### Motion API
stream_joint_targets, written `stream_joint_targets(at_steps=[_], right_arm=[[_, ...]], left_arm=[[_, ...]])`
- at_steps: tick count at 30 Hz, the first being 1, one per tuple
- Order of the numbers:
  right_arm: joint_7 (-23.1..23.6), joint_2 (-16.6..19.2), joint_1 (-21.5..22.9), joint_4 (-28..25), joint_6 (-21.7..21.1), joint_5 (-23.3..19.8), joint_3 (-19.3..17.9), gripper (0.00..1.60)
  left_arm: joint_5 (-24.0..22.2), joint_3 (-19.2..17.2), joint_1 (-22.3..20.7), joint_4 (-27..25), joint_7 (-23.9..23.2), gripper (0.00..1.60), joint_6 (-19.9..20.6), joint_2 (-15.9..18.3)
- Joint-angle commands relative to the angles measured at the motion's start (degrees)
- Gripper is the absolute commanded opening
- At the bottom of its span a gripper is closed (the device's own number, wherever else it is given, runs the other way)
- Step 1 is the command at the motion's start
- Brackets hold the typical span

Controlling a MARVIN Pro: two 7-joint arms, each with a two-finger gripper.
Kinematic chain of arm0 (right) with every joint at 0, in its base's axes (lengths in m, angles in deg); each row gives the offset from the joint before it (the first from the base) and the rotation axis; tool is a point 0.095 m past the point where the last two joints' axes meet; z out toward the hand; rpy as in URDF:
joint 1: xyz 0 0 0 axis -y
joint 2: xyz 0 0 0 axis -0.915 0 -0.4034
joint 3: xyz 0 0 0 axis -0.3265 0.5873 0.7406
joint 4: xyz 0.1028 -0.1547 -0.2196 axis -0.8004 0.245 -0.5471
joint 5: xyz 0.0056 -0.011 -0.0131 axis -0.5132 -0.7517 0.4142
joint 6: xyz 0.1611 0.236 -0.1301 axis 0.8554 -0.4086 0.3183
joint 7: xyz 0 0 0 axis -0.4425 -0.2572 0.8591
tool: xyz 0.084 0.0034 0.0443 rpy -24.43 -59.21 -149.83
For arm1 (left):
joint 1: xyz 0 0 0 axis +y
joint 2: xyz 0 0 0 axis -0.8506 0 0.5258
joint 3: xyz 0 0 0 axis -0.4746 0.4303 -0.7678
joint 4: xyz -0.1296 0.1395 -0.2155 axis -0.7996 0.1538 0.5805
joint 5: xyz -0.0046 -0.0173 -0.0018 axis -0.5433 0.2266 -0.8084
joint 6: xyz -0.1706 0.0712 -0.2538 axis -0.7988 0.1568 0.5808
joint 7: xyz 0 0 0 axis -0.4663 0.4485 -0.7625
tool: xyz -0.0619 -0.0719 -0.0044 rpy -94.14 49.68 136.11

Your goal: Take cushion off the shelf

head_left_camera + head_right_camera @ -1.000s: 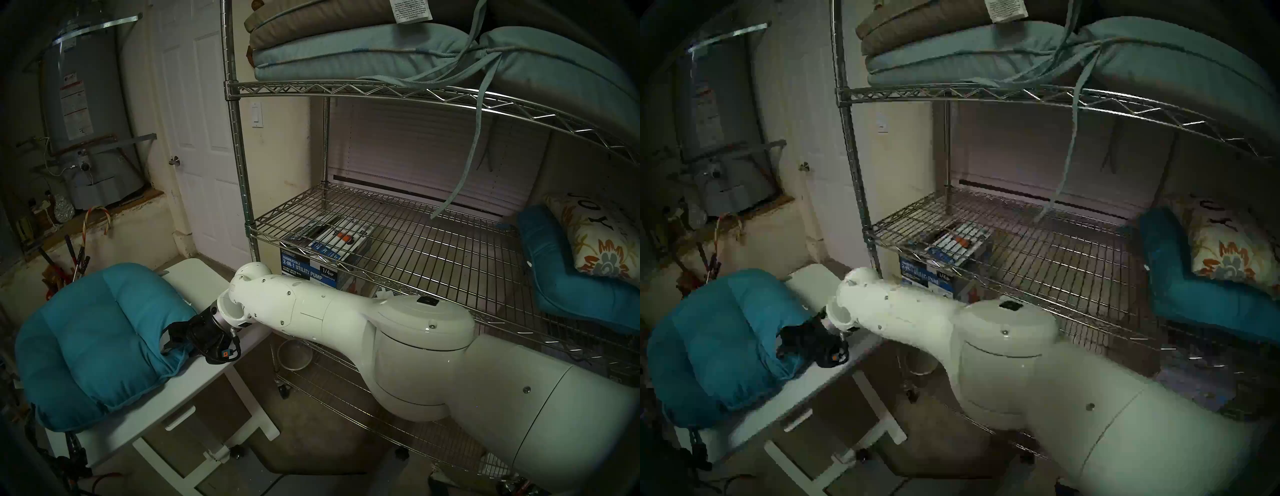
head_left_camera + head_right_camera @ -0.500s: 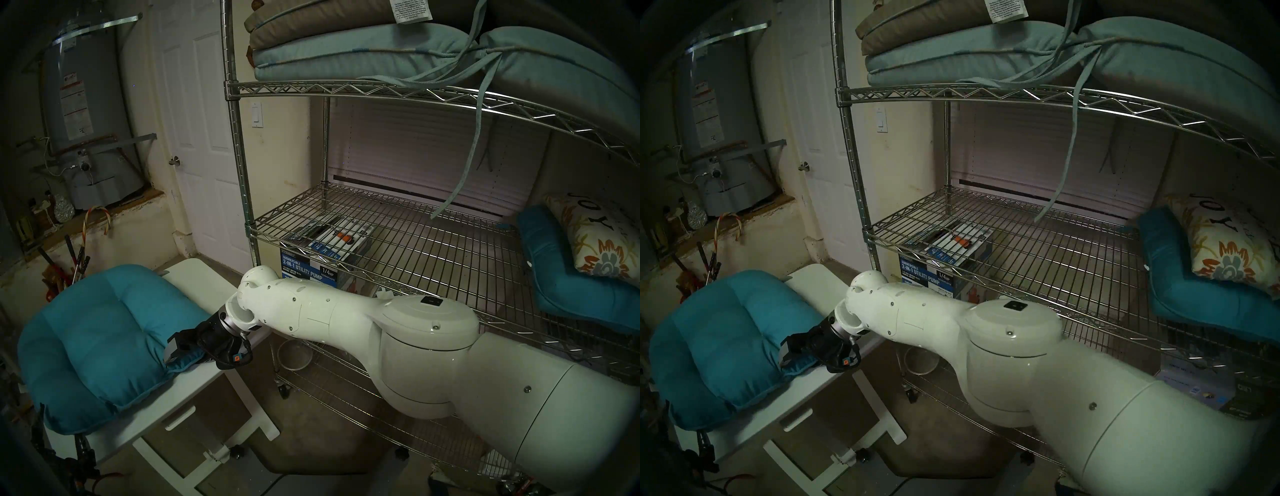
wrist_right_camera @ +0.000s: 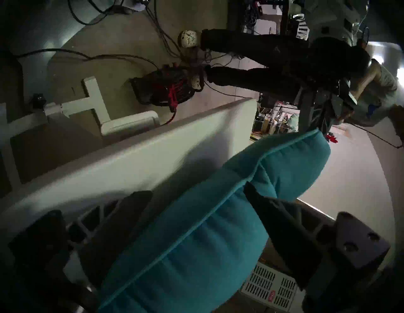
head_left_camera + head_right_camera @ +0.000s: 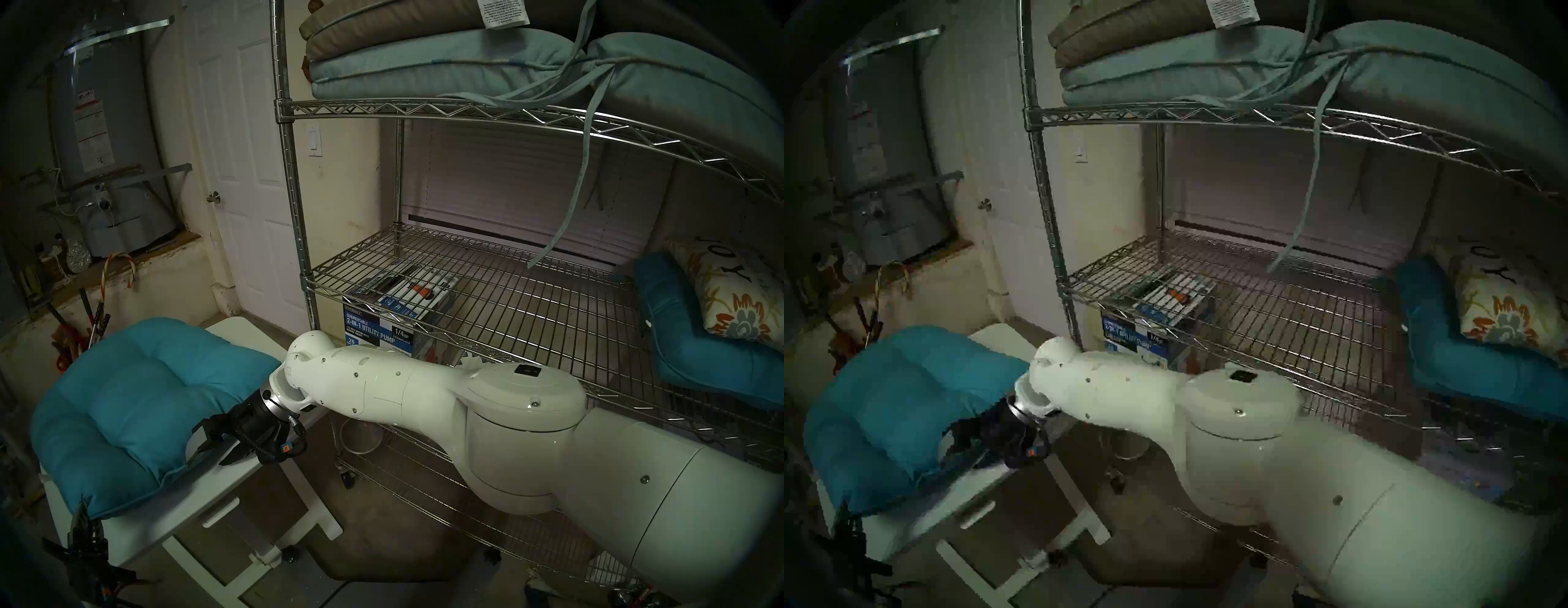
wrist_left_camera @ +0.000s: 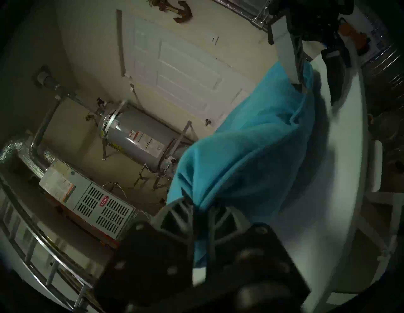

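1. Location: the cushion (image 4: 127,407) is off the shelf (image 4: 509,305). It lies on the white table (image 4: 237,479) at the lower left of the head view, tufted face up. No part of it touches the wire tiers.

2. Right gripper (image 4: 208,443): my jaws stand wide apart, straddling the piped edge nearest the frame's centre. In the right wrist view the edge runs up between the fingers. One finger may brush the fabric, but nothing is clamped.

3. Left gripper (image 5: 200,209): the jaws are nearly together, with a fold of teal fabric pinched between them — a hold on the cushion's corner at the bottom left of the head view.

4. Reason for the arrangement, in my judgement: one corner is kept pinned so the soft pad cannot slide off the tabletop while the other side is let go.

5. Orientation: the pad is squarish, so no long axis is marked. The piped front edge runs from lower left toward the frame's centre. The left side overhangs the table's edge and droops — filling sags where unsupported.

6. Task status, by judgement: removal is effectively complete; only the left hold remains to be released.
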Motion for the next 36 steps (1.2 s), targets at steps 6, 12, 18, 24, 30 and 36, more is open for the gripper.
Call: stream_joint_targets(at_steps=[6, 12, 18, 24, 30, 36], right_arm=[[-3.5, -2.8, 0.2, 2.5, -0.8, 1.1, -0.3, 1.6], [-3.7, -3.6, -1.2, 3.4, -1.4, 1.5, -0.1, 1.6], [-4.0, -3.9, -1.7, 3.2, -1.4, 1.5, -0.2, 1.6], [-4.9, -3.6, -1.8, 4.1, -1.8, 2.1, 0.1, 1.6], [-5.6, -3.8, 0.0, 5.0, -1.2, 2.4, -0.2, 1.6], [-6.0, -5.0, 1.5, 7.4, -1.0, 2.6, -0.5, 1.6]], left_arm=[[-3.5, -1.0, 1.7, -2.1, -1.6, 0.0, -1.7, 2.3], [-6.5, -1.9, 3.9, -1.6, -3.9, 0.0, -4.0, 4.5], [-8.3, -3.2, 5.1, 0.0, -6.1, 0.0, -6.6, 6.7], [-9.8, -3.7, 5.9, 1.4, -7.8, 0.0, -8.8, 8.3], [-10.3, -5.0, 6.2, 4.3, -8.5, 0.0, -10.9, 9.0], [-10.6, -6.1, 6.4, 5.8, -8.6, 0.0, -11.7, 9.4]])
